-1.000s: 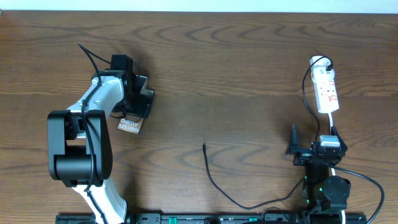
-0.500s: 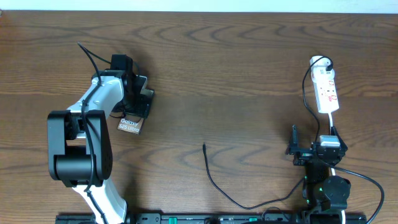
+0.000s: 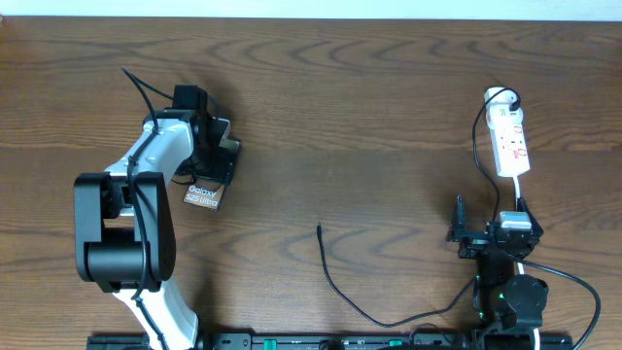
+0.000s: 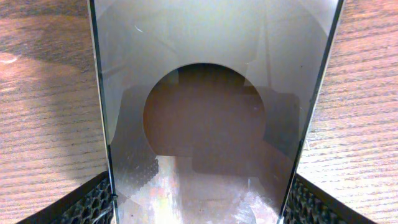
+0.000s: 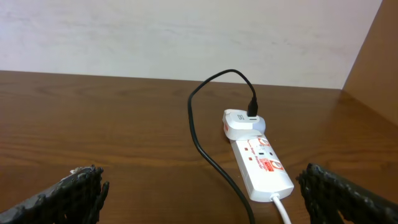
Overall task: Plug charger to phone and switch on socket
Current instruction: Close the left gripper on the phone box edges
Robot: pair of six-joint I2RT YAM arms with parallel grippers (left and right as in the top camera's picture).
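Clamping the phone (image 3: 202,195) across its width, our left gripper (image 4: 199,202) stands fairly wide, with a pad against each long edge, so we judge the phone gripped. Its lettered end pokes out from under the gripper. Over the last second we see nothing shift there, which suggests the grasp has settled and plugging can start. Well off to this gripper's right, the charger (image 3: 321,243) lies loose on the counter (image 3: 369,117) with its tip untouched. Our right gripper (image 5: 205,190) is spread fully and holds nothing. The socket (image 5: 261,165) lies just ahead of it, the black cable entering a white adapter (image 5: 244,123) at its far end. Joining tip to phone and pressing the switch both remain undone.
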